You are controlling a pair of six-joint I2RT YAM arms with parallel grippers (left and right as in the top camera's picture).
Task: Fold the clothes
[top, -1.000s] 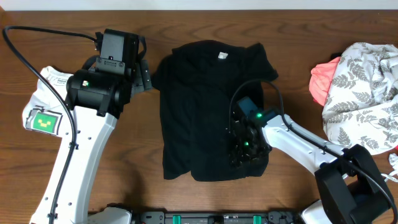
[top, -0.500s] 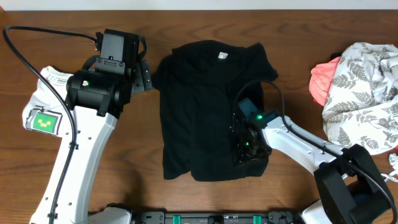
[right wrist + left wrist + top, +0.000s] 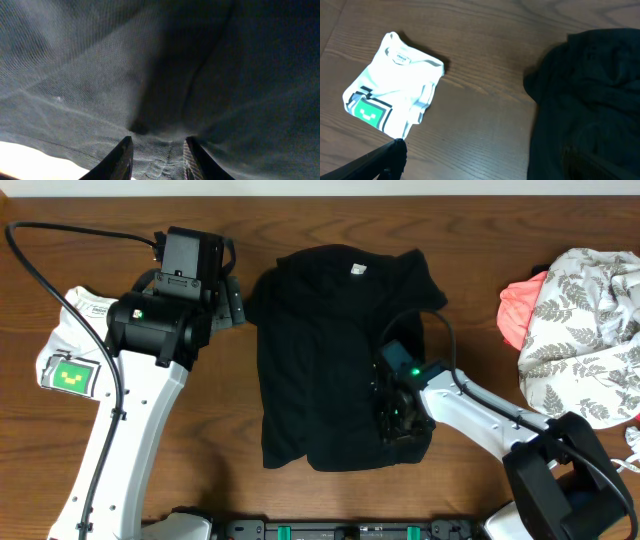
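Note:
The clothes in play are a black T-shirt [image 3: 335, 350] lying spread on the wooden table, with its neck tag at the far end. My right gripper [image 3: 401, 423] is pressed down on its lower right part. In the right wrist view its two fingers [image 3: 124, 157] are closing on a puckered ridge of the black fabric [image 3: 150, 75], and creases run out from it. My left gripper [image 3: 232, 300] hovers left of the shirt's shoulder, open and holding nothing. The left wrist view shows both fingers, with the shirt's edge [image 3: 590, 110] at the right.
A folded white shirt with a green graphic [image 3: 68, 355] lies at the left, partly under the left arm, and shows in the left wrist view [image 3: 395, 85]. At the right edge sits a pile of leaf-print cloth [image 3: 590, 320] and a coral garment [image 3: 520, 310].
The right gripper's jaws have drawn together on the black fabric and it has stayed at the shirt's lower right. The left arm has not moved.

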